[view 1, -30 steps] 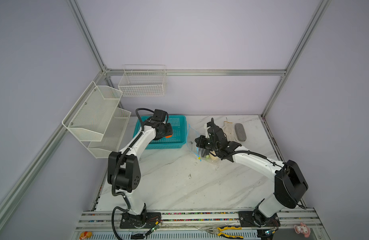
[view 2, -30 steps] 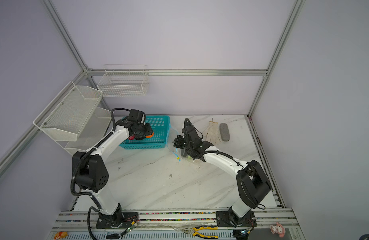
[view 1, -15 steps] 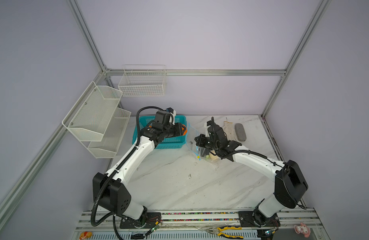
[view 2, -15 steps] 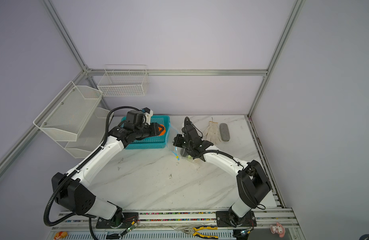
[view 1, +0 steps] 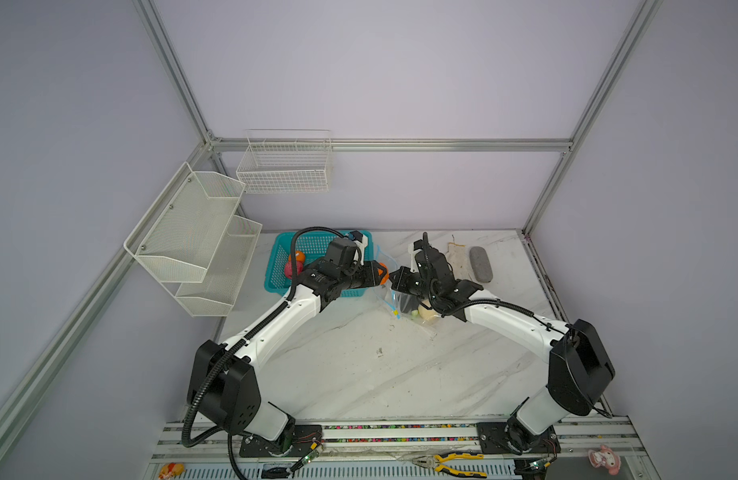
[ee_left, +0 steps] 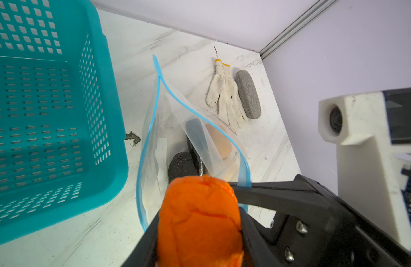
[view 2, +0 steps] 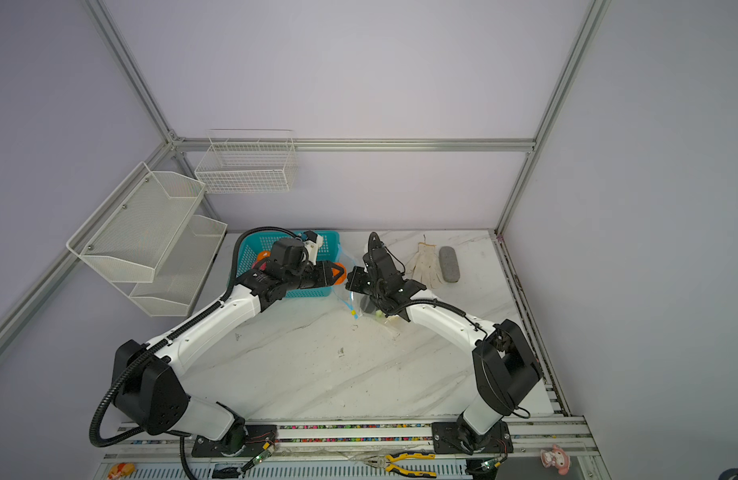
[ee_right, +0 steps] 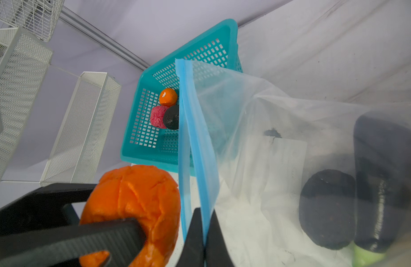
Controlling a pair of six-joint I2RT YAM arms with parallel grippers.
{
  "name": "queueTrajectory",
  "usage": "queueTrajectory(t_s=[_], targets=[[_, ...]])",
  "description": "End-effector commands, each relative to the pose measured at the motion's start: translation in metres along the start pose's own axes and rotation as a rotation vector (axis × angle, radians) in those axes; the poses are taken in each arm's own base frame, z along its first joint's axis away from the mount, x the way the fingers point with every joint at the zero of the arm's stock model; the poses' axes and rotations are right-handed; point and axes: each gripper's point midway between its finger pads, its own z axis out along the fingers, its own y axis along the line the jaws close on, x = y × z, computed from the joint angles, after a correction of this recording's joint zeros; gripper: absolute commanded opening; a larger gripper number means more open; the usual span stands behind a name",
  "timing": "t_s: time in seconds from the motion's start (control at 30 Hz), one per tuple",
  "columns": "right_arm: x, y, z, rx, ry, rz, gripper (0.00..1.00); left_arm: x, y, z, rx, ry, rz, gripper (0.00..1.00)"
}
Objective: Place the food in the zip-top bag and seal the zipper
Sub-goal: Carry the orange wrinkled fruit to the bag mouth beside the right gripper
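Note:
My left gripper [view 1: 382,272] [ee_left: 197,196] is shut on an orange toy food [ee_left: 200,222] [ee_right: 135,198], level with the open mouth of the zip-top bag [view 1: 394,297] [ee_left: 158,148]. My right gripper [ee_right: 204,222] [view 2: 350,282] is shut on the bag's light-blue zipper [ee_right: 190,129] [ee_left: 188,106] and holds that edge up. Inside the bag lie a dark eggplant [ee_right: 382,173], a black-brown lump [ee_right: 327,208] and a cream ball [view 1: 427,316]. The yellow slider tab [view 1: 395,311] hangs at the low end. An orange ball [ee_right: 168,97], a pink ball [ee_right: 158,116] and a dark ball [ee_right: 171,117] sit in the basket.
The teal mesh basket [view 1: 276,266] [ee_left: 112,115] stands just left of the bag. A white glove [view 1: 454,259] and a grey case [view 1: 480,264] lie at the back right. White wire racks [view 1: 193,232] hang on the left wall. Pliers [view 1: 450,461] lie on the front rail.
My left arm has swung right from over the basket to the bag's mouth, carrying the orange food. The right gripper has kept its hold on the zipper edge.

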Motion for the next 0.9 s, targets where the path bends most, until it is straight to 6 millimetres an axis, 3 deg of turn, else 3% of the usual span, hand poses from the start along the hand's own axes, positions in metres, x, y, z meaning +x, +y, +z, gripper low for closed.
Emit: queueTrajectory(t_s=[0.0,0.57,0.87], targets=[[-0.015,0.020,-0.014,-0.045,-0.041,0.010,0.00,-0.007,-0.005,0.004,0.030,-0.054,-0.005,0.36],[-0.023,0.025,-0.026,-0.049,-0.069,0.014,0.00,0.008,0.016,0.023,-0.029,-0.036,-0.013,0.37],[-0.025,0.031,-0.027,-0.070,-0.067,0.010,0.00,0.008,0.002,0.031,0.014,-0.014,-0.021,0.38]])
